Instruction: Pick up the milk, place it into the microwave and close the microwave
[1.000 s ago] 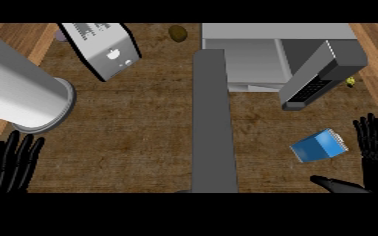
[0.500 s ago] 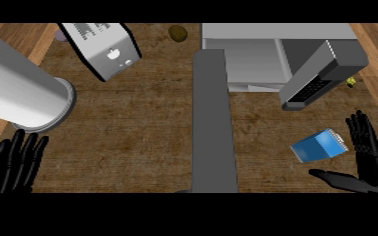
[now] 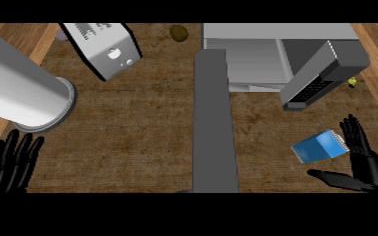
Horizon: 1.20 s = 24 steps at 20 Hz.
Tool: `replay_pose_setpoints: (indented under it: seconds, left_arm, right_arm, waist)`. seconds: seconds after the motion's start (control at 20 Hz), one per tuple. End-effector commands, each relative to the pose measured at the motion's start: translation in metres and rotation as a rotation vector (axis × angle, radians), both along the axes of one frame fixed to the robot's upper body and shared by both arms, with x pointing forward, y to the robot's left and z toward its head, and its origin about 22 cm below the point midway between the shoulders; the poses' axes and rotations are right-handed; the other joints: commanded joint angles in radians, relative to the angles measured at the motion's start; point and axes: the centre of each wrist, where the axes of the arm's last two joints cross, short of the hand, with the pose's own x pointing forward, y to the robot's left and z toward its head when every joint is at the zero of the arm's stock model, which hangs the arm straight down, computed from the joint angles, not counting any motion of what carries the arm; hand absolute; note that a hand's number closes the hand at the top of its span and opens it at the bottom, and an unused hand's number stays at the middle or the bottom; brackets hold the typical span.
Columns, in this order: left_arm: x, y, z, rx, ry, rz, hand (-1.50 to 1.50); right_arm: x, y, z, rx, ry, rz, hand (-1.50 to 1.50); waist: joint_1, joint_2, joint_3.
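One blue milk carton (image 3: pixel 319 147) lies at lower right, between the spread fingers and thumb of the right hand (image 3: pixel 359 156); likely light and stiff, best gripped across its flat sides.

Kitchen: wooden counter (image 3: pixel 148 130), microwave (image 3: pixel 273 55)

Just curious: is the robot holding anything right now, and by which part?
Nothing is held. The right hand is open beside the milk; the left hand rests open.
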Motion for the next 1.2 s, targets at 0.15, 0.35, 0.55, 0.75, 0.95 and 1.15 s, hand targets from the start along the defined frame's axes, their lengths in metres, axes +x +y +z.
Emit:
replay_pose_setpoints:
  seconds: [0.15, 0.35, 0.55, 0.75, 0.95, 1.15]
  left_arm:
    - [-0.002, -0.004, -0.009, 0.015, -0.003, 0.004, -1.5]
    - [0.005, 0.005, -0.002, -0.005, 0.008, 0.0, -1.5]
    - [-0.005, 0.005, -0.007, -0.003, 0.007, -0.01, -1.5]
    - [0.01, 0.002, 0.008, -0.01, 0.001, -0.005, -1.5]
    - [0.011, -0.005, -0.015, -0.004, 0.005, -0.013, -1.5]
    - [-0.003, 0.008, -0.003, 0.001, 0.009, -0.011, -1.5]
  right_arm:
    - [-0.009, 0.007, -0.028, 0.061, 0.028, 0.073, -1.5]
    - [0.016, 0.009, -0.019, 0.117, 0.03, 0.097, -1.5]
    - [0.008, 0.012, -0.033, 0.089, 0.013, 0.036, -1.5]
    - [0.024, 0.025, -0.03, 0.112, -0.022, 0.036, -1.5]
    - [0.019, 0.019, -0.029, 0.228, -0.068, 0.072, 1.5]
    - [0.025, 0.017, -0.024, 0.32, -0.088, 0.104, 1.5]
  waist:
    - [0.0, 0.0, 0.0]
    - [0.0, 0.0, 0.0]
    - [0.011, 0.004, 0.002]
    - [0.007, 0.004, 0.002]
    - [0.004, 0.004, 0.002]
    - [0.006, 0.001, 0.002]
